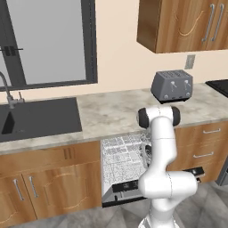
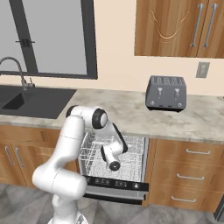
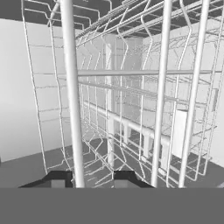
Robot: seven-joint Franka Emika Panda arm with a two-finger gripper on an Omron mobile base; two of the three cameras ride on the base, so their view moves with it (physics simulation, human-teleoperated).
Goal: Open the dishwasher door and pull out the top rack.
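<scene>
The dishwasher door (image 2: 116, 186) is already down: in both base views it hangs open as a dark slab with its control strip of small white marks facing up, lying below the gripper and toward the robot's base. So the first half of the task looks done.

The second half is in hand. The gripper (image 3: 90, 177) is pushed up against the front of the top rack (image 2: 94, 153), and in the hand view its two dark fingertips (image 3: 57, 178) stand either side of one thick white upright wire (image 3: 72, 100) of the rack front, which rises straight up from between them. The left finger is close to that wire but the right one is well away from it, so the gripper does not look closed on it, but the tips are cut off at the bottom of the view and I cannot tell whether the left one is pressing on the wire or just short of it.

Beyond the gripper, the rack's white grid and thin tines run back into the grey tub. Judged from the base views, the rack sits inside the opening, its front about level with the cabinet face, so it looks not yet pulled out, or barely.

What is left: close the gripper on the wire, then draw the rack straight back toward the base over the open door. A loose hold on so thin a wire could slip.

Above the gripper, the marble bench (image 1: 116, 111) carries a grey toaster (image 1: 172, 85).
</scene>
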